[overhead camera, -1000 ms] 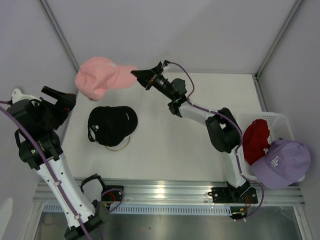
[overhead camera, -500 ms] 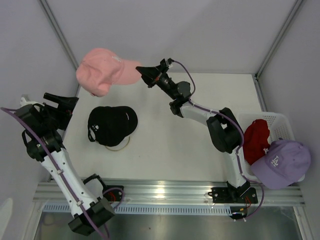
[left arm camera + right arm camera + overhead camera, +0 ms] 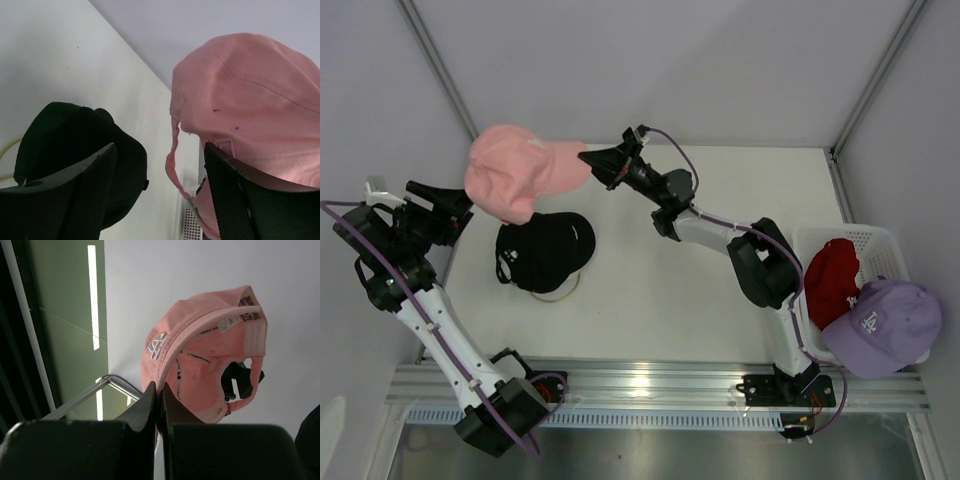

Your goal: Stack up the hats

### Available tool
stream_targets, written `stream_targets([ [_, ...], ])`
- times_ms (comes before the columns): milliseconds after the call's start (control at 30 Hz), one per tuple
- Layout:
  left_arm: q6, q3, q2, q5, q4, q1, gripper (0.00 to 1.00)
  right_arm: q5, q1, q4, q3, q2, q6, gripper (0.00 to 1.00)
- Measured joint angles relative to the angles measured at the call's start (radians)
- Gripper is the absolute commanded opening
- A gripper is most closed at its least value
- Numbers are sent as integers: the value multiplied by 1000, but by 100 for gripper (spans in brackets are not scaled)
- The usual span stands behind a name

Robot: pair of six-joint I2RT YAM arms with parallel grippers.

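Your right pincer [image 3: 587, 159] clamped on pink cap [image 3: 508, 172] brim; left pincer [image 3: 458, 210] wide open, empty. Expect cap light, crown floppy: grip stiff brim.

Bench [image 3: 650, 300]: white, flat and matte; it fills the middle of the overhead view.
Basket [image 3: 876, 236]: white plastic mesh, rectangular, standing at the bench's right edge toward its near side.
Wire ring [image 3: 566, 290]: thin gold curve lying on the bench, left of its middle; only the near arc shows.
Rail [image 3: 660, 378]: ribbed silver metal strip running along the bench's near edge.
Walls [image 3: 670, 60]: pale grey panels rising from the bench's left, far and right sides.
Post [image 3: 878, 75]: slim grey bar at the bench's far right corner; another stands at the far left corner.
Ceiling lights [image 3: 92, 295]: long bright strips above the bench, in the right wrist view.
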Motion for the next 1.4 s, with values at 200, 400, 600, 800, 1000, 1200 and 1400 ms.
stream_targets([
  [200, 30, -12, 11, 24, -8, 0, 73, -12, 27, 3, 55, 22, 15, 0],
  [400, 34, -62, 13, 28, -8, 0, 73, -12, 32, 5, 104, 29, 23, 0],
  [600, -2, -110, 12, 87, 59, 0, 72, -13, 30, 5, 126, 30, 23, 0],
  [800, -27, -90, -2, 145, 111, -2, 72, -19, 33, 6, 126, 35, 23, 0],
  [1000, -56, -91, -18, 190, 164, -34, 72, -21, 35, 6, 126, 50, 25, 0],
  [1200, -61, -91, -19, 208, 178, -62, 63, -21, 37, 6, 127, 58, 28, 0],
  [1400, -64, -100, -16, 206, 180, -95, 45, -29, 41, 5, 134, 61, 32, 0],
])
